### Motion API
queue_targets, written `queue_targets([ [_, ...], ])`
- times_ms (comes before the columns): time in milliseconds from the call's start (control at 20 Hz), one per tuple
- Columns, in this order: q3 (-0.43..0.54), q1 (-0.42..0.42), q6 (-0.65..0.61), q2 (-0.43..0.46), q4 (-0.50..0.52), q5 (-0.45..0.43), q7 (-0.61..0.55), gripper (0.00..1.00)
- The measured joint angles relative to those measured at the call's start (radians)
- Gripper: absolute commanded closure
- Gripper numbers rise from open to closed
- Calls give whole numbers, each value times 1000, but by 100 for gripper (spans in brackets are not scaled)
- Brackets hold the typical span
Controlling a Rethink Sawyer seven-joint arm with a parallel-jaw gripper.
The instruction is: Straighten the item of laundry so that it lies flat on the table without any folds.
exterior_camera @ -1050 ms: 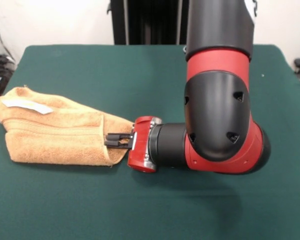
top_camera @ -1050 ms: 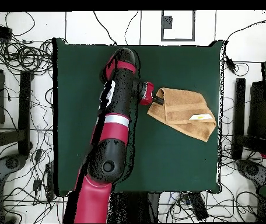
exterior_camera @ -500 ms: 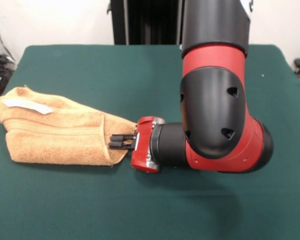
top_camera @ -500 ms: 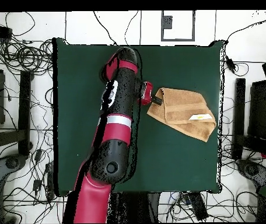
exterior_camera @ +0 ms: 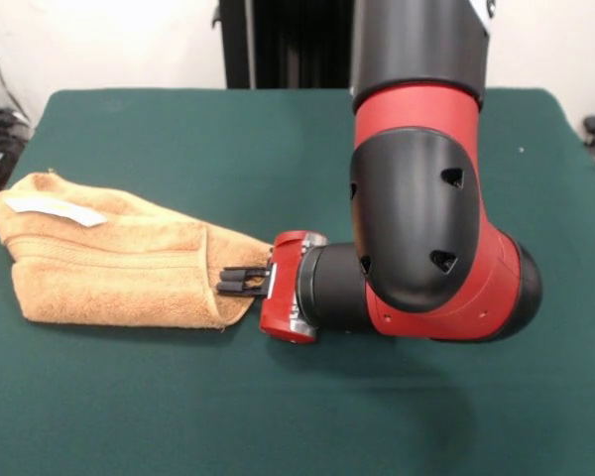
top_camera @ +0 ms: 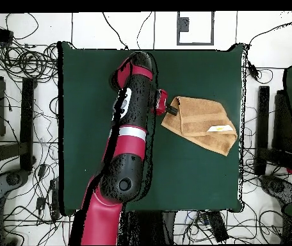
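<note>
Front view: the towel (exterior_camera: 119, 263) lies folded at 9 o'clock on the green surface (exterior_camera: 278, 149), so flattening remains undone. The gripper (exterior_camera: 236, 281) lies sideways, jaws closed on nothing, just over the towel's pointed corner. Overhead view: towel (top_camera: 203, 123) bunched at 3 o'clock; no containers show.

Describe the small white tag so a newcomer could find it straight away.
On the dark green felt-covered table, look to the folded orange-tan terry towel beside the gripper. The tag lies flat on the towel's top, at the end away from the gripper, the only white strip on the cloth.
</note>
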State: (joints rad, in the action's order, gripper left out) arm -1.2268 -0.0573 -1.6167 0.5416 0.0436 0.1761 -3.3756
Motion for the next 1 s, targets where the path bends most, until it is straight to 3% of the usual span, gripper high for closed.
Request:
queue_targets([
  [1000, -31, -16, -1, 8, -15, 1, 0, 100],
])
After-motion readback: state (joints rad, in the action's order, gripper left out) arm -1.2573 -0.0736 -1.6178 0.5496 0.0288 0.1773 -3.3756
